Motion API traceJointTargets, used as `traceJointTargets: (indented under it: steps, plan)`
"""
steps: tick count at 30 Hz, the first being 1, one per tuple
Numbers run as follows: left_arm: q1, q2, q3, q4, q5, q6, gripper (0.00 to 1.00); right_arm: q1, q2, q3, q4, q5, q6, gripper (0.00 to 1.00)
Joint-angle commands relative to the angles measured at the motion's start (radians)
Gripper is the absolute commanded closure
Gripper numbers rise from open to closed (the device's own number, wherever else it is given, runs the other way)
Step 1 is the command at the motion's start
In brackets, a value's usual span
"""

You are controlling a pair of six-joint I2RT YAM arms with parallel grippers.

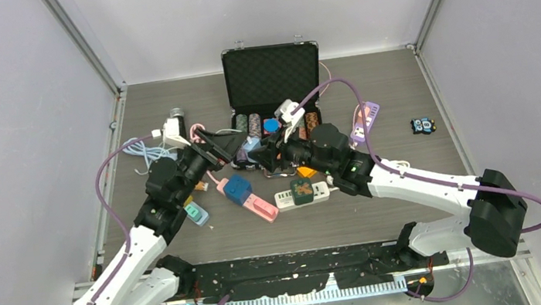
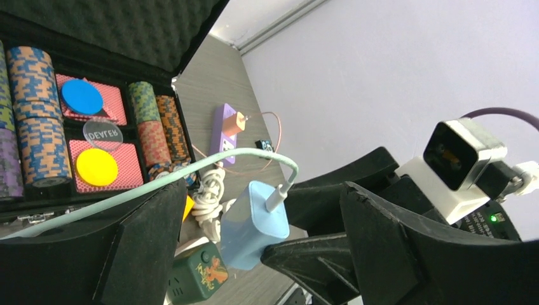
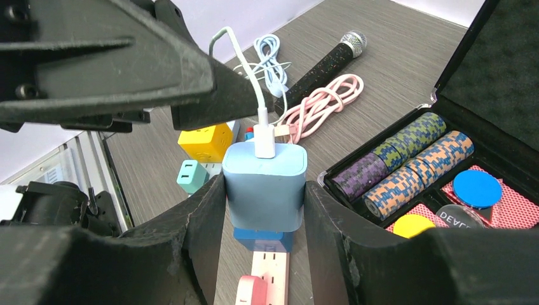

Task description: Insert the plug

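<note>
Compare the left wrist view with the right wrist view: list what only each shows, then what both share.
Only left wrist: the purple power strip and the green adapter. Only right wrist: the microphone, the pink cable, the yellow cube adapter and the pink power strip. Both: the light blue charger clamped in the right gripper, and the poker chip case.

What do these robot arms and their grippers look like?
The left arm and right arm are white tubes with chunky black joints. A purple cable loops along each. The left gripper and right gripper each have two thick black wedge-shaped fingers. A white camera box sits at each wrist; a green light glows on the right arm.
</note>
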Motion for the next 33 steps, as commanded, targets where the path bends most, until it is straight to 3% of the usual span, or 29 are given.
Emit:
traceJointTargets:
  steps: [1,5,9,12,15,20,24,28,33]
  plan:
    - [0.015,0.009,0.019,0.11,-0.043,0.009,0.14,0.01,0.004,0.004,0.043,-0.034,-0.043,0.79]
    - [0.021,0.044,0.066,0.081,-0.022,0.053,0.24,0.014,0.022,0.006,0.029,-0.066,-0.068,0.79]
    - [0.035,0.063,0.079,0.079,0.011,0.067,0.43,0.025,0.04,0.013,0.019,-0.057,-0.087,0.79]
    - [0.039,0.057,0.088,0.073,0.032,0.099,0.63,0.026,0.055,0.03,-0.002,-0.046,-0.086,0.78]
    - [0.041,0.045,0.114,0.067,0.117,0.224,1.0,0.028,0.073,0.043,-0.015,-0.048,-0.084,0.67]
    - [0.041,0.045,0.227,-0.124,0.267,0.466,1.0,0.027,0.08,0.067,-0.04,-0.088,-0.074,0.34]
    - [0.041,0.043,0.263,-0.181,0.349,0.54,1.0,0.027,0.067,0.08,-0.039,-0.122,-0.071,0.14]
    - [0.041,0.042,0.289,-0.213,0.414,0.579,1.0,0.026,0.059,0.099,-0.054,-0.163,-0.11,0.07]
    - [0.041,0.033,0.308,-0.235,0.442,0.603,1.0,0.026,0.046,0.111,-0.077,-0.174,-0.14,0.07]
